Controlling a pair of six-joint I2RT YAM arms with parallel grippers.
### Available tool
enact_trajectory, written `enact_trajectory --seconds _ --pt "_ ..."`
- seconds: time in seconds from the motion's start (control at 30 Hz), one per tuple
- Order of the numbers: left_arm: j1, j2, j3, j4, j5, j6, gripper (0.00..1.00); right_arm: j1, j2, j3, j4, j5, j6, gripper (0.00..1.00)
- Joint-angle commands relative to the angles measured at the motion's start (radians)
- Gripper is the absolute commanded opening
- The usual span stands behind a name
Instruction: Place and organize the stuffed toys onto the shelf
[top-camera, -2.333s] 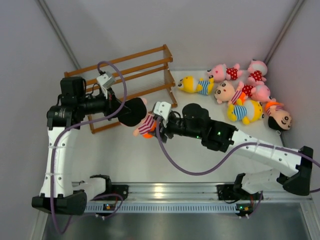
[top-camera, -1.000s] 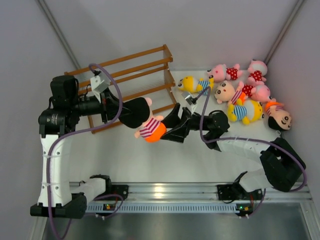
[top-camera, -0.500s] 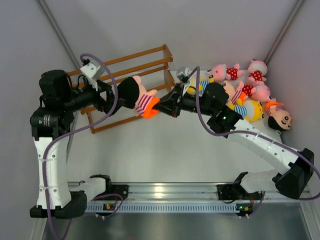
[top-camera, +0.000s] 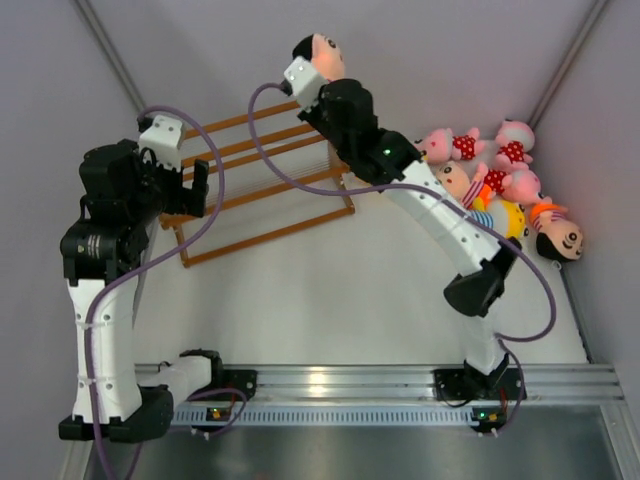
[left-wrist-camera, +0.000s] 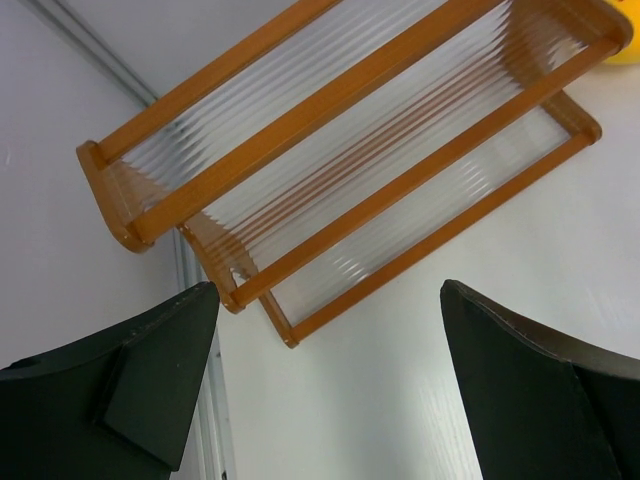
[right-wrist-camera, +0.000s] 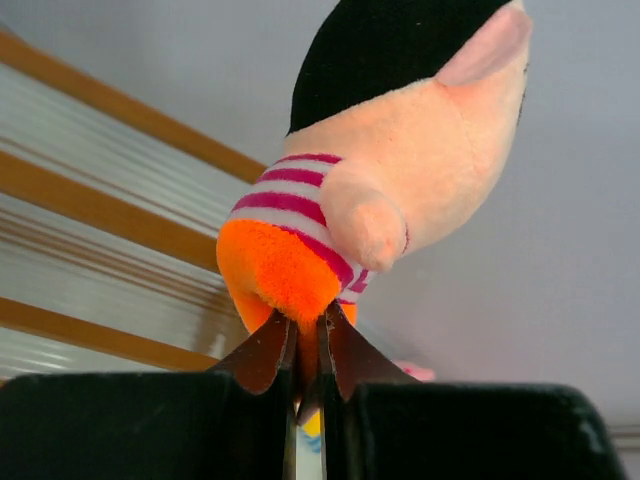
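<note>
Fig.: top, L-wrist & R-wrist views. We see the R gripper w/ its two fingertips pressed together on the orange shorts of one doll, which has a peach face, black hair and a pink-striped shirt. In the R-wrist view the doll stands straight out from the fingertips, shorts nearest them and head farthest. The shelf runs behind and to the left of those fingers, out of focus. We cannot tell from this view whether doll and rail touch. From above, the R arm reaches across the shelf's right end, and the doll sits just beyond the gripper, past the top rail, against the wall.

The L gripper has its fingers spread wide apart w/ nothing between them. In the L-wrist view we see the shelf's wooden rails and thin slats straight ahead of the fingers, framed in the gap. From above, this gripper sits at the shelf's left end, approx. level w/ the middle rails.

The other dolls (pink, yellow, black-haired) lie heaped on the table, well apart from the L gripper and beside the R forearm, which hides part of the heap
</note>
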Motion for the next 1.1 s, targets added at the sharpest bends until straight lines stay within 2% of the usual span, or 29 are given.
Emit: enact_trajectory --seconds 0.0,0.3,0.57,0.8,0.93,0.97,1.03,1.07 --pt "-0.003 0.002 -0.027 0.008 -0.06 0.013 0.98 0.015 0.085 0.008 0.021 0.253 -0.326 0.0" --pt "-0.003 0.022 -0.055 0.016 -0.023 0.007 0.98 0.05 0.201 0.014 0.146 0.327 -0.551 0.0" --pt "-0.003 0.017 -0.06 0.014 -0.026 0.008 0.98 0.058 0.293 0.049 0.209 0.31 -0.601 0.0" --pt "-0.003 0.022 -0.06 0.013 -0.023 0.007 0.98 0.07 0.314 0.051 0.21 0.282 -0.578 0.0" --pt "-0.003 0.022 -0.06 0.014 -0.018 0.005 0.98 0.086 0.308 0.055 0.22 0.279 -0.572 0.13" --pt "-0.003 0.021 -0.061 0.014 -0.017 0.007 0.98 0.089 0.303 0.055 0.221 0.278 -0.569 0.2" --pt "-0.003 0.021 -0.063 0.014 -0.012 0.008 0.98 0.097 0.293 0.054 0.218 0.273 -0.557 0.27" --pt "-0.003 0.021 -0.064 0.011 -0.01 0.01 0.98 0.1 0.287 0.052 0.216 0.268 -0.554 0.35"
